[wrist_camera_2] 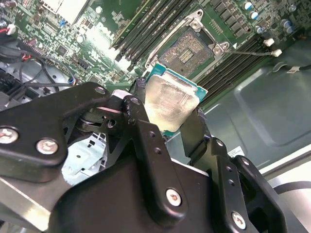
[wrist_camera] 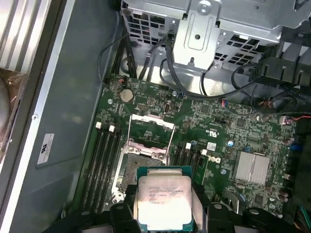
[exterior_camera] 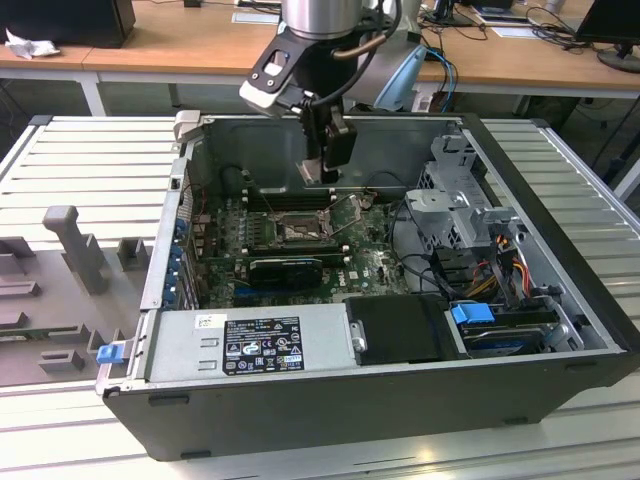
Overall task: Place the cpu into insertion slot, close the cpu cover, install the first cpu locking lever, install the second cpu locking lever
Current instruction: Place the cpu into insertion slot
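Observation:
My gripper (wrist_camera_2: 167, 119) is shut on the cpu (wrist_camera_2: 172, 104), a pale silvery square chip with a green edge, held by two opposite sides between the black fingers (wrist_camera_2: 141, 121). In the first wrist view the cpu (wrist_camera: 163, 199) hangs above the green board, just beside the insertion slot (wrist_camera: 138, 167). The slot's dark centre is bare. The cpu cover (wrist_camera: 151, 132), a thin silvery frame, stands flipped open at the slot's far side. In the exterior view my gripper (exterior_camera: 325, 172) hovers inside the computer case, above and behind the insertion slot (exterior_camera: 298, 230).
Long black memory slots (wrist_camera: 104, 165) flank the socket on both sides. A metal drive cage (exterior_camera: 455, 205) with loose cables (exterior_camera: 505, 265) stands at the exterior view's right. The power supply (exterior_camera: 250, 345) lies along the front, and the grey case wall (wrist_camera: 63, 126) is close behind.

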### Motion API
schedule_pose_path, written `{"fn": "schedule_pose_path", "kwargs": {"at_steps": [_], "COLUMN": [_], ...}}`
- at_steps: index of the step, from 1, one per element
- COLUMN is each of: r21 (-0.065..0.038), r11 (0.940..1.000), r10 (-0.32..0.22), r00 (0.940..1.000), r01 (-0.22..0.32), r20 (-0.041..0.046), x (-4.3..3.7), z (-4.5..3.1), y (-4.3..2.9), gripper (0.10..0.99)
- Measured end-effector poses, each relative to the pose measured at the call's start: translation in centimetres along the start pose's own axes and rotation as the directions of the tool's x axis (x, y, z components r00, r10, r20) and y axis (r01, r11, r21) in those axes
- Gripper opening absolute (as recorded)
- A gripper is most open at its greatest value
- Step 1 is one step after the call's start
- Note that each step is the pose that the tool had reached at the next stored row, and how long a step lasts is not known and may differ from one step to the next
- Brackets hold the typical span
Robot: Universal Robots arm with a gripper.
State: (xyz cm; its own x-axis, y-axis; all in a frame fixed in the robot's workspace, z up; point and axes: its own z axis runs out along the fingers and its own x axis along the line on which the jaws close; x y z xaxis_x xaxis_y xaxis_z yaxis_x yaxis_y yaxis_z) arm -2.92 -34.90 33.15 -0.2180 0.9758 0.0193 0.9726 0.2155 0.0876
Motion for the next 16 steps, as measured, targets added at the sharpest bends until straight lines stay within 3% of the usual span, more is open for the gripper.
{"fn": "schedule_pose_path", "kwargs": {"at_steps": [16], "r21": [0.000], "r11": [1.0000], "r10": [0.010], "r00": [0.9999], "r01": [-0.010], "r20": [0.0010], "x": [-0.02], "z": [1.21], "y": [-0.10], "gripper": [0.529]}}
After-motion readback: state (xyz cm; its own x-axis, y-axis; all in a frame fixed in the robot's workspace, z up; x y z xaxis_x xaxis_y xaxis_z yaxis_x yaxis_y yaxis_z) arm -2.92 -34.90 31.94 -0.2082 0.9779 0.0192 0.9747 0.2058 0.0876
